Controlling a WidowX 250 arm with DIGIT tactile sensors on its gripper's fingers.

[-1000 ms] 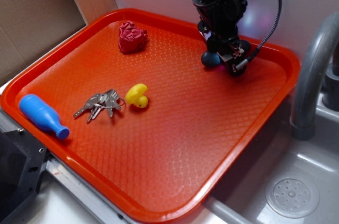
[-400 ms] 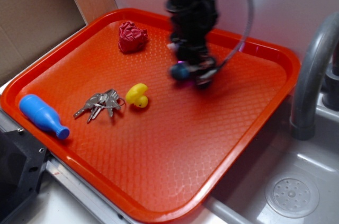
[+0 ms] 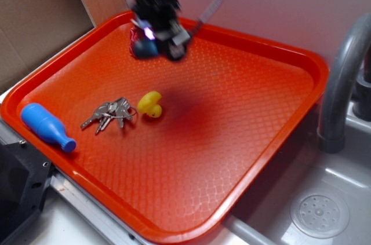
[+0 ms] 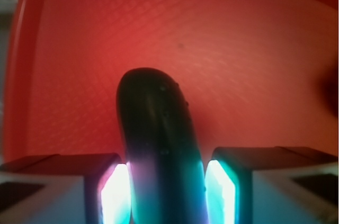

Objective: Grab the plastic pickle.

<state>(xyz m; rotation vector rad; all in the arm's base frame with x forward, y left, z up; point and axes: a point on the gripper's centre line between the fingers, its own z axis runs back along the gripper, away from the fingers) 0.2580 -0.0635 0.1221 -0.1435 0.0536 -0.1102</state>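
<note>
While my wrist camera fills with the plastic pickle [image 4: 159, 150], I can see the tool [image 4: 165, 192] clamped on it: one lit pad presses its left flank and the other pad [image 4: 221, 192] its right, with no gap on either side. The pickle's dark, glossy body runs up from between the pads, its rounded end pointing toward twelve o'clock over the orange tray [image 4: 254, 49]. It carries small bumps on its skin.

From the exterior view, the tool [image 3: 155, 39] sits blurred at about eleven o'clock over the tray [image 3: 278, 106], and the pickle [image 3: 144, 48] shows as a dark blue-green blob poking out of its lower left side. The pickle hangs above the tray floor. A dark soft shadow lies on the tray near its centre.

Just behind the tool, at its nine o'clock edge, a sliver of the dark red wad [image 3: 133, 36] peeks out, mostly hidden. Nearer the middle left, the yellow duck [image 3: 150, 104] sits just beside the bunch of keys [image 3: 110, 112], the keys at the duck's nine o'clock. Down at eight o'clock the blue pin [image 3: 46, 127] lies on its side close to the tray rim. Off the tray at three o'clock stands the grey faucet [image 3: 342, 77], with the sink drain [image 3: 319, 215] at five o'clock.
</note>
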